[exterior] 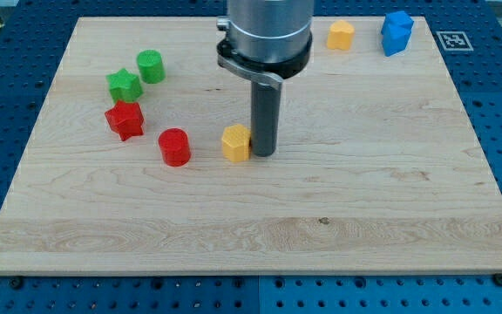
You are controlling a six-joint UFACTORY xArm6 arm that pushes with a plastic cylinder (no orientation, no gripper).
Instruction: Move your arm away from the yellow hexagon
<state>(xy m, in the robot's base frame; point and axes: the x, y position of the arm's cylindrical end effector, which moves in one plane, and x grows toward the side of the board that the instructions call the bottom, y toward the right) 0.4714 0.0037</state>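
Touching the yellow hexagon

Resting near the board's middle, the yellow hexagon has my tip pressed against its right side — no gap shows between them. The rod has no gripper, so nothing is grasped. Just left sits a red cylinder; farther left, a red star, a green star and a green cylinder. At the wooden board's top right — well apart — lie a yellow block and two blue blocks.

Yellow hexagon — flat on the board — mid-view.
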